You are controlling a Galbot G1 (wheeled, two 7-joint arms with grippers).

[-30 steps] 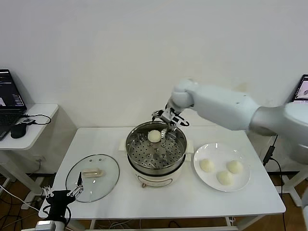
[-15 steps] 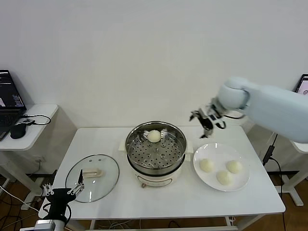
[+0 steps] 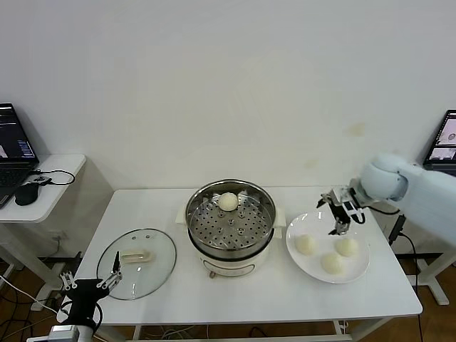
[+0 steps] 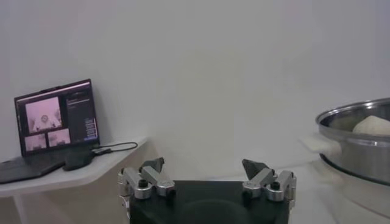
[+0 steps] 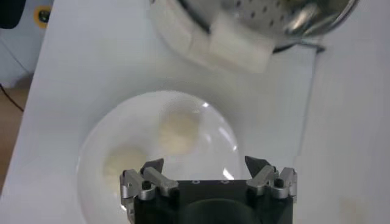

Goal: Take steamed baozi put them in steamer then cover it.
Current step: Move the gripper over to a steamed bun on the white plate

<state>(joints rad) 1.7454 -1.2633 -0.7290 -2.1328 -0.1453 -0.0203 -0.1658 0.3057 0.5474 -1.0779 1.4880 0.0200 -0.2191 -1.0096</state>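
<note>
While one bun (image 3: 228, 201) already sits on the holed tray at the far side of the steamer (image 3: 231, 221), about twelve o'clock inside the pot, three more wait on the white plate (image 3: 358, 271) to the steamer's three o'clock, and that plate is where the next move looks to be aimed. The right gripper (image 3: 341, 217) hangs over the plate's far edge with its jaws spread wide and nothing between them. From it, the nearest bun (image 3: 347, 246) lies toward six o'clock and lower down, close by; another bun (image 3: 306, 244) sits off toward seven or eight o'clock, and the third (image 3: 332, 263) lies farther toward six at the plate's near side. In the right wrist view the open jaws frame the plate with two pale buns beneath, but I judge the tool must still move across and well down to reach the target. The buns are round, so no long axis matters to the grip. The left gripper (image 3: 90, 286) waits well away at the table's near left corner, jaws apart and empty, just beside the glass lid (image 3: 137, 262) lying flat on the table (image 3: 235, 292) at the steamer's eight o'clock; it is plainly the nearer arm for the lid.
</note>
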